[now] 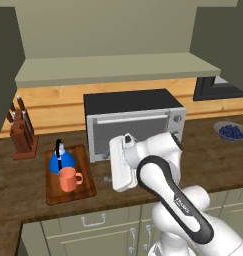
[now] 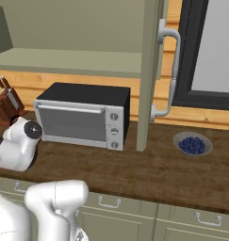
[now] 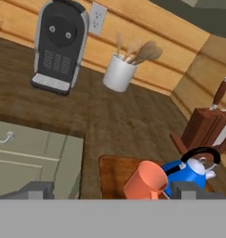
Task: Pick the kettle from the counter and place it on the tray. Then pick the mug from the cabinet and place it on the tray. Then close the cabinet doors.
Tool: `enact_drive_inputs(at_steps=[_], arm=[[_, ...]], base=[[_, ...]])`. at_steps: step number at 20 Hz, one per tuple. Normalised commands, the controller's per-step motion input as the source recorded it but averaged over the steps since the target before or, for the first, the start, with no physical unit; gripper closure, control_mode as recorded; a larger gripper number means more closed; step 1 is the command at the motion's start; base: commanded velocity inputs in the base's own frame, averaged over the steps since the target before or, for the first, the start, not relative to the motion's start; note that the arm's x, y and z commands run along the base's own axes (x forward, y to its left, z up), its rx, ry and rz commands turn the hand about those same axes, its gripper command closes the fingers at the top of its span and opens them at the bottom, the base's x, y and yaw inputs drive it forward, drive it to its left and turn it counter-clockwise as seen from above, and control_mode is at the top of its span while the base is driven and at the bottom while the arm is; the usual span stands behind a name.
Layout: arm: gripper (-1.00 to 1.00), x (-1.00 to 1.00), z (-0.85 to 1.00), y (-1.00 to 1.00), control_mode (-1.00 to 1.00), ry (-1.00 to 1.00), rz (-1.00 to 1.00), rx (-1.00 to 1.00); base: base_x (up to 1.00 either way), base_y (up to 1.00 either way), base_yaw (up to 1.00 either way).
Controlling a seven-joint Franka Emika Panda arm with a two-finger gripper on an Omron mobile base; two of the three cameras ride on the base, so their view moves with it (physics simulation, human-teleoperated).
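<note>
The blue kettle (image 1: 61,161) and the orange mug (image 1: 69,179) both sit on the tray (image 1: 85,186), and the tray lies on the counter (image 1: 23,187) at about nine o'clock from the toaster oven (image 1: 133,125); the mug is just beside the kettle, at its five o'clock in the left base view, so close they may be touching; the knife block (image 1: 23,132) stands at eleven o'clock from the tray; so I think both picking jobs are done and only the cabinet doors are left; the right cabinet door (image 2: 151,70) hangs wide open, edge on, with its curved silver handle (image 2: 170,70) sticking out at three o'clock; the cabinet (image 1: 113,45) above the oven shows a bare shelf (image 1: 118,67); the gripper (image 3: 109,189) looks down past the mug and kettle, and its two dark tips stand far apart with nothing between them, so the jaws are open; a door like this is stiff and flat, and I think it swings easily on its hinge; the smooth bar handle may be slippery, so a push on the flat panel near the handle side looks like the safest spot; the bowl of berries (image 2: 192,144) sits at four o'clock from that door, well out of its way.
</note>
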Motion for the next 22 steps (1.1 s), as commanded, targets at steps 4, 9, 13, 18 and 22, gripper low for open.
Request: enact_drive_inputs(at_steps=[4,9,13,18,22], arm=[[-1.00,-0.60,0.58,-0.24,-1.00,-0.05,0.00,0.00],[-1.00,-0.45,0.65,-0.15,-1.00,-0.01,0.00,0.00],[-1.00,-0.43,0.62,-0.04,-1.00,-0.08,0.06,0.00],[-1.00,-0.41,0.52,0.00,-1.00,-0.14,0.17,0.00],[-1.00,-0.45,0.54,-0.01,-1.00,-0.27,0.20,0.00]], base=[[0.00,0.00,0.00],[0.00,0.00,0.00],[0.00,0.00,0.00],[0.00,0.00,0.00],[0.00,0.00,0.00]])
